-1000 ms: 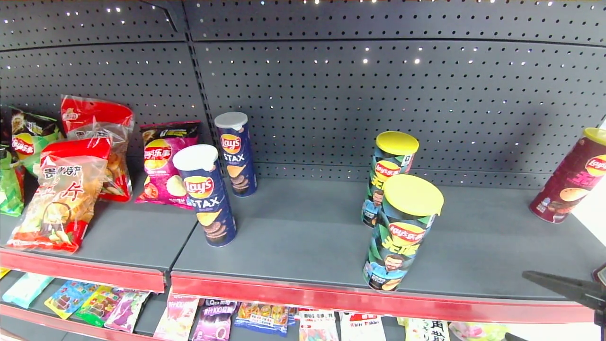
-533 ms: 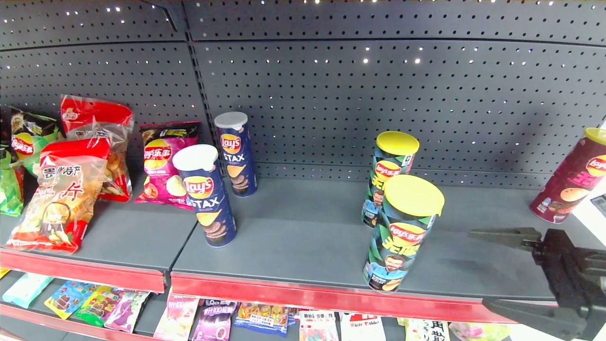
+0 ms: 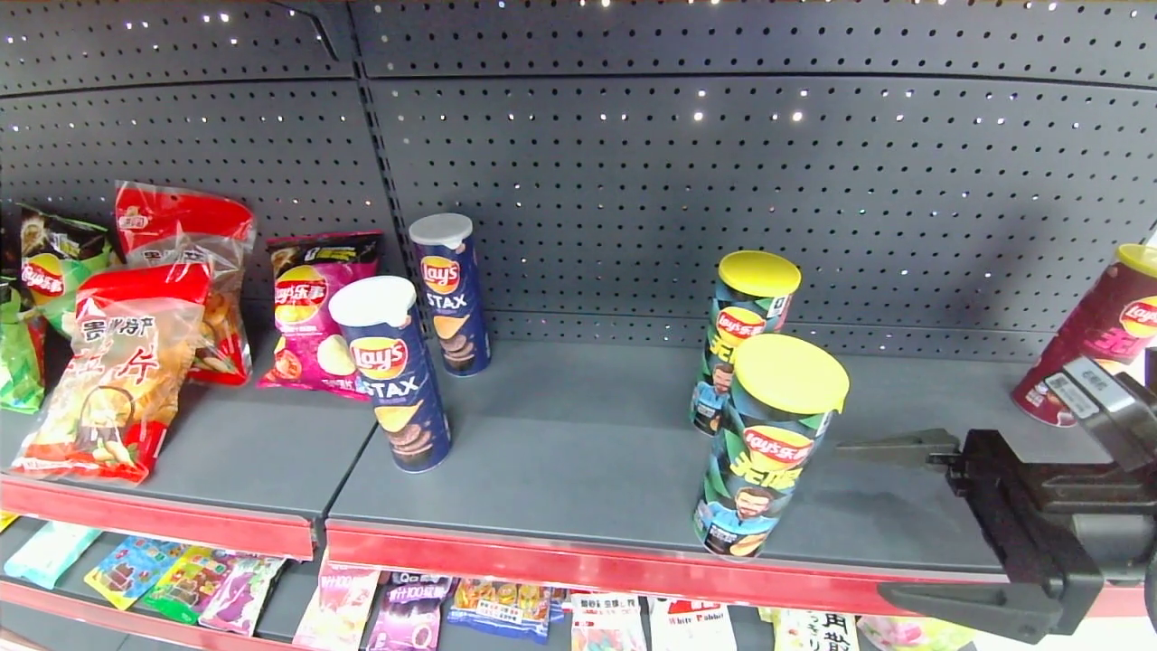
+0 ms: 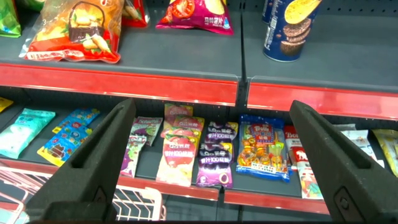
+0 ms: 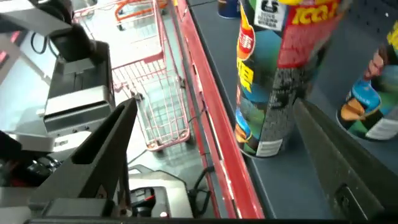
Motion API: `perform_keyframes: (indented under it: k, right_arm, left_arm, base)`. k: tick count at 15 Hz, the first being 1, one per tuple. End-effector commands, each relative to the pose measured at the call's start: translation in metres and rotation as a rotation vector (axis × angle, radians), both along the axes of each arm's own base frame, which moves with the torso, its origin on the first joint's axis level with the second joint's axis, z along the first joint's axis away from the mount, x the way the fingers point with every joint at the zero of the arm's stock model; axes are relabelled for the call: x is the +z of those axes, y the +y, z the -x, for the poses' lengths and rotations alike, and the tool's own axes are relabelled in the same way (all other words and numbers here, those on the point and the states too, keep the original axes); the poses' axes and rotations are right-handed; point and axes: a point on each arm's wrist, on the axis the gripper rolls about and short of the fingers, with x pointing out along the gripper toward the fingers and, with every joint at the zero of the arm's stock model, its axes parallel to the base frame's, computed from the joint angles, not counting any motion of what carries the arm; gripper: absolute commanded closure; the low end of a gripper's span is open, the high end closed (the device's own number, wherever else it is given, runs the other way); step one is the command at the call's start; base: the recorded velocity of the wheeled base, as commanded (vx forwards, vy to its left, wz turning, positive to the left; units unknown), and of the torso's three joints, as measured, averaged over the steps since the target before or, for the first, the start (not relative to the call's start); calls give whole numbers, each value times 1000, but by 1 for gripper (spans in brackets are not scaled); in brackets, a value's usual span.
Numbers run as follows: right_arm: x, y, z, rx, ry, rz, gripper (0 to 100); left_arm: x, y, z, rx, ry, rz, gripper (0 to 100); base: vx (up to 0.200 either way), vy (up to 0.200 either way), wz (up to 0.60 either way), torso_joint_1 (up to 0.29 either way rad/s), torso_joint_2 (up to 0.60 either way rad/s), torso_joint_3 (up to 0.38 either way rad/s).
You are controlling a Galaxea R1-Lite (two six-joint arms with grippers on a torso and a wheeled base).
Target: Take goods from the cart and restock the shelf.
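On the grey shelf [image 3: 578, 461] stand two dark blue cans [image 3: 398, 375], two green cans with yellow lids [image 3: 768, 443] and a maroon can [image 3: 1089, 339] at the far right. My right gripper [image 3: 863, 520] hovers open and empty at the shelf's front edge, just right of the front green can [image 5: 273, 81]. In its own wrist view the right gripper [image 5: 214, 106] has that can ahead, close to one finger. My left gripper [image 4: 211, 109] is open and empty, lower down, facing the red shelf rail [image 4: 186, 87]. The pink wire cart [image 5: 155, 99] stands below.
Snack bags [image 3: 126, 380] fill the shelf's left end, with a pink bag [image 3: 316, 307] behind the blue cans. Small candy packets [image 4: 211, 155] line the lower shelf. Bare shelf lies between the blue and green cans and right of the green ones.
My right gripper has risen into the head view from the lower right and moved left, toward the front green can. The cans and bags have not moved.
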Motion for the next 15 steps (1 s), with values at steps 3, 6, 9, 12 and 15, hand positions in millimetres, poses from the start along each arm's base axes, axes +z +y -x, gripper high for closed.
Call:
perform_keyframes:
  k: [3, 6, 9, 12, 15]
  right_arm:
    - [-3, 8, -9, 43, 23, -1, 0]
    - [-5, 9, -17, -13, 30, 33, 0]
    - [-4, 9, -24, -32, 26, 42, 0]
    - [-2, 10, -32, -58, 18, 54, 0]
    - [-3, 11, -35, -56, 24, 56, 0]
  left_arm:
    - [0, 0, 0, 0, 0, 0, 0]
    - [0, 0, 0, 0, 0, 0, 0]
    - [0, 0, 0, 0, 0, 0, 0]
    - [0, 0, 0, 0, 2, 0, 0]
    - [0, 0, 0, 0, 0, 0, 0]
  base:
    - [0, 0, 0, 0, 0, 0]
    - [0, 0, 0, 0, 0, 0]
    - [0, 0, 0, 0, 0, 0]
    - [0, 0, 0, 0, 0, 0]
    - [0, 0, 0, 0, 0, 0]
